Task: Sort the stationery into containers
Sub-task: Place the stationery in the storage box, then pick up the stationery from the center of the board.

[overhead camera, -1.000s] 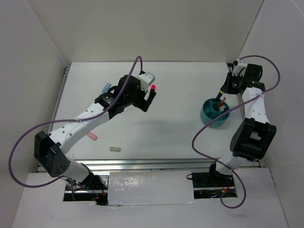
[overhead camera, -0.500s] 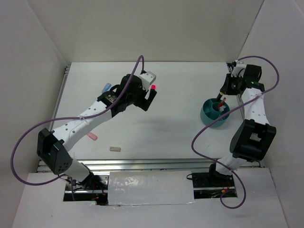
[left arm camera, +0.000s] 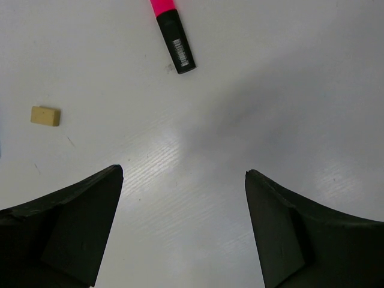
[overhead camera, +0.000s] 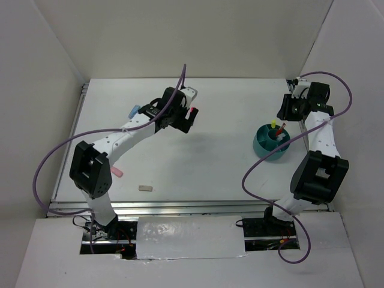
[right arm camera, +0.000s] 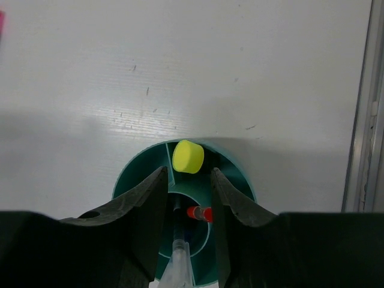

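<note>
While left claw [left arm camera: 183,173] and right claw [right arm camera: 188,172] gape | cup [right arm camera: 239,179]: 1 yellow-capped highlighter [right arm camera: 188,156], 2 pens [right arm camera: 199,212]

My left gripper [left arm camera: 183,174] hangs at upper centre of the top view, jaws spread wide; my right gripper [right arm camera: 188,174], upper right, points down, jaws narrowly parted.

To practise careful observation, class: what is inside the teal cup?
A yellow-capped highlighter stands in an outer compartment; a red pen and a clear pen sit near the centre. The right gripper's fingers hide the side compartments' contents.
</note>
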### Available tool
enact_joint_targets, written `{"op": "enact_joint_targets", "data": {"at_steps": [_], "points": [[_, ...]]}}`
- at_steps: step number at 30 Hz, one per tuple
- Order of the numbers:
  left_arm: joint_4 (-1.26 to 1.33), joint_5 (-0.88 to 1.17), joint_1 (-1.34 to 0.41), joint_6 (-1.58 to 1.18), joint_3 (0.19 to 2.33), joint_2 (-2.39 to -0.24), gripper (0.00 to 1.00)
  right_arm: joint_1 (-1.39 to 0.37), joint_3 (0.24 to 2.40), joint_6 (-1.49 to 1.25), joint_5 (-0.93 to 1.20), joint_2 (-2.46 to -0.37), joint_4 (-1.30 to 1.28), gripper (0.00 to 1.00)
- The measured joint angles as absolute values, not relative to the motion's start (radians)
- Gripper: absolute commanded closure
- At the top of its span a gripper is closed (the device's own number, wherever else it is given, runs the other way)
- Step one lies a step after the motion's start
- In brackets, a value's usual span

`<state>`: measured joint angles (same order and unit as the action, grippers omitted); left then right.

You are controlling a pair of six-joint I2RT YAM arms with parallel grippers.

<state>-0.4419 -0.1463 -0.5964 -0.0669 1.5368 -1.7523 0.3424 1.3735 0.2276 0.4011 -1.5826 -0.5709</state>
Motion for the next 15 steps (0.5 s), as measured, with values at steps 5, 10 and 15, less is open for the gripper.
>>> {"op": "enact_joint_targets", "data": {"at_steps": [5,10,15], "points": [[-0.43,-0.125,-0.556,-0.094,1.618,-1.873,0.06,0.342,1.375,0.208,0.411,-1.583,-0.579,0.57],[-0.399,-0.126,-0.54,-0.112,1.721,-2.013,0.05,0.342,1.398,0.171,0.443,-1.576,-0.6,0.55],[-0.383,-0.126,-0.539,-0.132,1.856,-2.174,0.05,0.342,1.416,0.13,0.484,-1.518,-0.603,0.47]]}}
